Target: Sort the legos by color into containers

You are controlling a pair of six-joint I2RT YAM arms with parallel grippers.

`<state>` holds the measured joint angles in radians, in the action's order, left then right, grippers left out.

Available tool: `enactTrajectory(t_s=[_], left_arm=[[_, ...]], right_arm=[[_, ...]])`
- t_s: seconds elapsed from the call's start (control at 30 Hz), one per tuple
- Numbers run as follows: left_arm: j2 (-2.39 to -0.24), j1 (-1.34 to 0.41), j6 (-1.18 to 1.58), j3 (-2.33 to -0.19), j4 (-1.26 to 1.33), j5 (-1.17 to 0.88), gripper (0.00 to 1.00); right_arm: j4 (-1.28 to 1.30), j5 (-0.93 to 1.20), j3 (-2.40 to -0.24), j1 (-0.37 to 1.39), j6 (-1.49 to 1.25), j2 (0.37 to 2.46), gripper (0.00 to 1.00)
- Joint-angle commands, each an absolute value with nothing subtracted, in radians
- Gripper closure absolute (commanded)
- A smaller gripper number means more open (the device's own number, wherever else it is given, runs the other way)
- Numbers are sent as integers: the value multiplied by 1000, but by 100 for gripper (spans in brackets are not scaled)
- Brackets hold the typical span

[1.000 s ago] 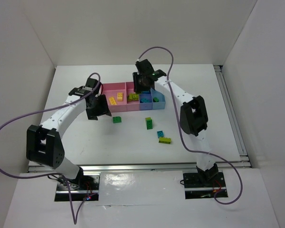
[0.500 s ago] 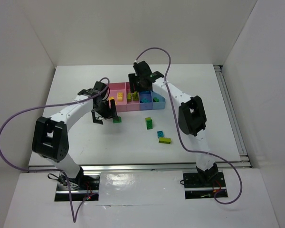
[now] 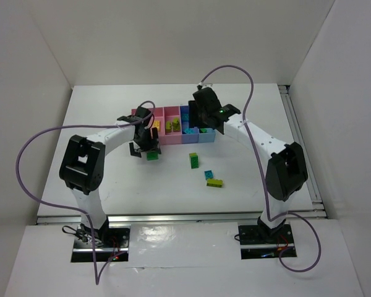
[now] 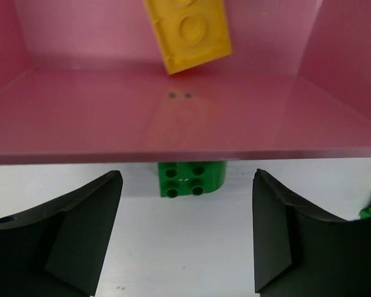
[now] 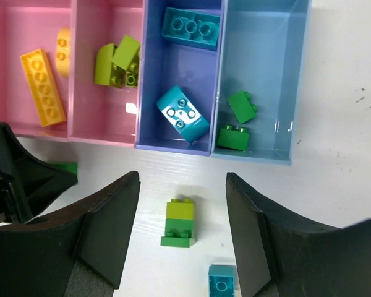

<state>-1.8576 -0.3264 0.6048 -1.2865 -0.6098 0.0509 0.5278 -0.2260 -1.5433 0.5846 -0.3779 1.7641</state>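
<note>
Left claw (image 4: 185, 207) — green lego (image 4: 190, 180) half-hidden by bin (image 4: 80, 124)

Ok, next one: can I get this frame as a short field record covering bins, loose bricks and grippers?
left pink bin: yellow bricks
second pink bin: lime bricks
blue-violet bin: cyan bricks
light blue bin: dark green bricks
loose on table: dark green brick, lime-on-green stack, cyan brick, lime brick
left gripper: open, dark green brick just ahead of its fingers
right gripper: open, empty, over the table beside the bins
</note>
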Motion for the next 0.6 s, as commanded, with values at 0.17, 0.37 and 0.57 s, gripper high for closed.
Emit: enactTrajectory(t_s=[0.17,0.37,0.57], left_arm=[[-1900,-451,494,-1298,-443,-32,15],[-1908,-531,468,-1318,-477,-236,19],[-1812,-496,468,-1416,-649,-193,19]], right_arm=[[532,-267,-1510,580,-397,1732,35],[557,-226,-1395,571,-397,1649,34],[557,-94,-1241,571,-365,1577,20]])
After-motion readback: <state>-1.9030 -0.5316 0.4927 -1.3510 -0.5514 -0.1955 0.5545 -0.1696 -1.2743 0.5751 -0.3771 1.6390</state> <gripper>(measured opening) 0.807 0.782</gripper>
